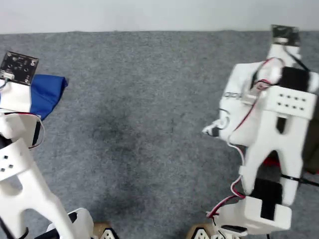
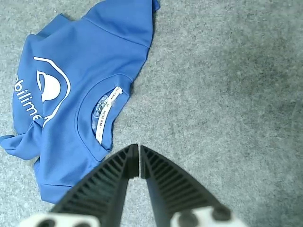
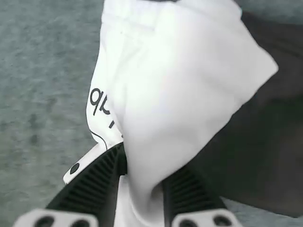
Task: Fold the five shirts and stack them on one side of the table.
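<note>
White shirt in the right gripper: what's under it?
Under the white shirt some dark cloth shows, beside the grey table. The shirt and the right gripper cover the rest, so I cannot tell whether anything else lies there.

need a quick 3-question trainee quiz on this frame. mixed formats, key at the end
1. True or false: the left gripper is clamped on the blue shirt.
2. What is the right gripper shut on? A. the blue shirt B. the white shirt C. nothing
3. Fill in: in the right wrist view, a ___ cloth lies beside the white shirt.
Key: 1. False. It is shut and empty, and the blue shirt lies crumpled on the table. 2. B. 3. dark.
</note>
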Available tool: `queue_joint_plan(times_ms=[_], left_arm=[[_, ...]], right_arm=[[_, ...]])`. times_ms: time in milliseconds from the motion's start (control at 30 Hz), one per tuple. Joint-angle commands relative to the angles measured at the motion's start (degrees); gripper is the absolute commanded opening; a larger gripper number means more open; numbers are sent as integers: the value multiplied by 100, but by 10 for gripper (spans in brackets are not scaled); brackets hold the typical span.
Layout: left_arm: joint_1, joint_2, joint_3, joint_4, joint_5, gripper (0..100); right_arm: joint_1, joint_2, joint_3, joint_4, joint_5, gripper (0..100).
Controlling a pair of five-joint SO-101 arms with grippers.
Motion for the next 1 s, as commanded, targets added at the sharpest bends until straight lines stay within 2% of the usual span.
queue_joint_plan(times_ms=[0, 467, 633, 700, 867, 967], left_arm=[[-26, -176, -4, 97, -44, 14], [-26, -176, -4, 97, -44, 14], [-26, -176, -4, 97, -44, 14], [-26, -176, -4, 97, -44, 14], [-26, -176, -4, 97, -44, 14], [-26, -176, -4, 97, -44, 14]], right_arm=[[541, -321, -158, -215, 448, 9], [1771, 418, -149, -725, 1389, 9], [1965, 646, -149, -1138, 1741, 17], [1991, 743, -149, -1156, 1934, 65], [2018, 734, -176, -1297, 1723, 284], [1965, 374, -176, -1288, 1556, 299]])
